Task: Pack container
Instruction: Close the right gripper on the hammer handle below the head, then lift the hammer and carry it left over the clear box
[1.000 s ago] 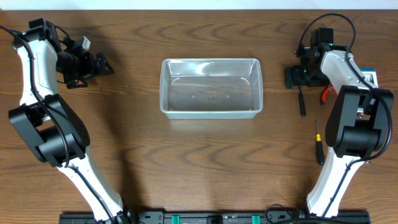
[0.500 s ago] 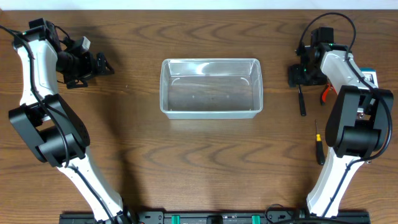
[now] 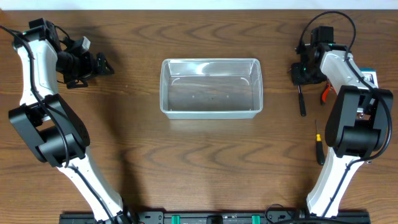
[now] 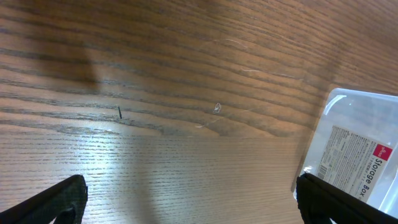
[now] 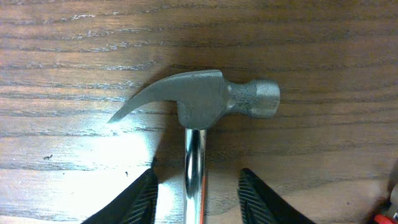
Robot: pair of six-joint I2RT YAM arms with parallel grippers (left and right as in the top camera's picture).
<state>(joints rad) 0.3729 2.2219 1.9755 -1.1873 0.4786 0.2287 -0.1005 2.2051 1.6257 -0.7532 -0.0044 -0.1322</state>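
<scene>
The clear container (image 3: 210, 60) stands empty at the middle of the table; its corner with a "Storage Box" label (image 4: 354, 149) shows in the left wrist view. A steel claw hammer (image 5: 205, 99) lies flat at the right, its dark handle (image 3: 302, 102) pointing toward the front. My right gripper (image 3: 305, 73) is down over the hammer's neck. Its fingers straddle the shiny shaft (image 5: 198, 186), with a gap of wood showing on each side. My left gripper (image 3: 102, 64) hangs wide open over bare wood at the far left, its fingertips (image 4: 68, 199) holding nothing.
A black screwdriver with a yellow band (image 3: 319, 149) lies right of the hammer, near my right arm. Red-handled pliers (image 3: 326, 93) and a small blue-and-white box (image 3: 370, 76) sit partly under that arm. A red tip (image 5: 388, 214) shows at the wrist view's corner.
My right gripper's jaws have narrowed around the hammer's shaft and the gripper has otherwise barely moved. The left arm, the container and the hammer have not moved.
</scene>
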